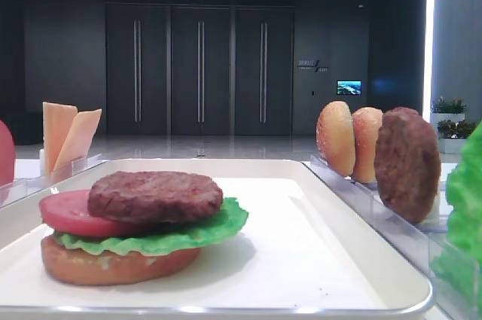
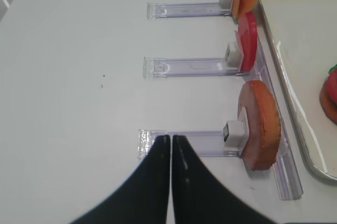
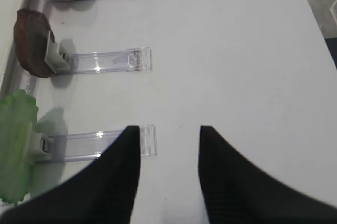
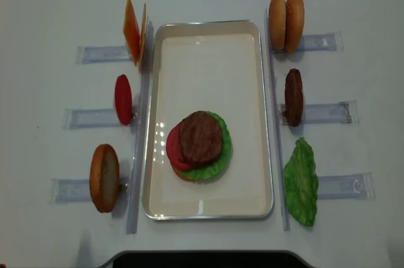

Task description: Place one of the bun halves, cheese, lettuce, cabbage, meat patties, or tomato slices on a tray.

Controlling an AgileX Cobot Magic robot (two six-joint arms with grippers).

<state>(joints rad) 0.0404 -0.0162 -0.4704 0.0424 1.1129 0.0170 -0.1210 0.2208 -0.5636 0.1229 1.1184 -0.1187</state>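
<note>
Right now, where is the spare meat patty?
In the overhead view the spare meat patty stands on edge right of the tray, between the bun halves and lettuce.

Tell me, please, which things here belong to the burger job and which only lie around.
Job:
- cream-white rectangular tray
- stacked brown bun base, green lettuce, red tomato, dark patty
- spare tan bun halves
- lone tan bun half
- orange cheese slices
- upright red tomato slice
- upright dark patty
- spare green lettuce leaf

Lying about:
- clear plastic holders
- white table
</note>
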